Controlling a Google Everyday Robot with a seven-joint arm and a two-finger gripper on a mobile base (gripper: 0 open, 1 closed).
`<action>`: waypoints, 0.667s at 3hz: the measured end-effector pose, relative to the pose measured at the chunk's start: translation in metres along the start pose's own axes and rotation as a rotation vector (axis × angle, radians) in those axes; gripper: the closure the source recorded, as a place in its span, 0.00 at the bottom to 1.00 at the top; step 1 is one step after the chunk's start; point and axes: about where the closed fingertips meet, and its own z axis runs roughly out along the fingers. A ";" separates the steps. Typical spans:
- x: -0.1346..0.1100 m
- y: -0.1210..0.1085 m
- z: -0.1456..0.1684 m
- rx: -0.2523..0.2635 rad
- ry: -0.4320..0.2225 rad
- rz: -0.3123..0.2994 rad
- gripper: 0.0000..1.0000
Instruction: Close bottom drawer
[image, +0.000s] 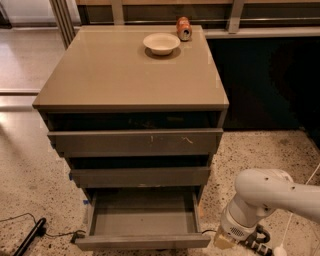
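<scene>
The bottom drawer (142, 242) is the narrowest of three grey-taupe drawers and stands pulled far out, showing its empty grey box interior (145, 212). My white arm (270, 197) comes in from the lower right. Its lower end, with the gripper (225, 239), sits low near the floor, just right of the drawer's front right corner. I cannot tell whether it touches the drawer.
The top drawer (135, 142), with pale scratch marks, and the middle drawer (140, 176) each stand slightly out. A white bowl (161, 43) and an orange can (184, 28) sit on the cabinet top. A black cable (30, 237) lies on the floor at the left, and cords (260, 240) at the right.
</scene>
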 end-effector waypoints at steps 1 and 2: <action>0.001 -0.002 0.009 -0.013 -0.002 0.003 1.00; 0.008 -0.006 0.033 -0.041 -0.002 0.012 1.00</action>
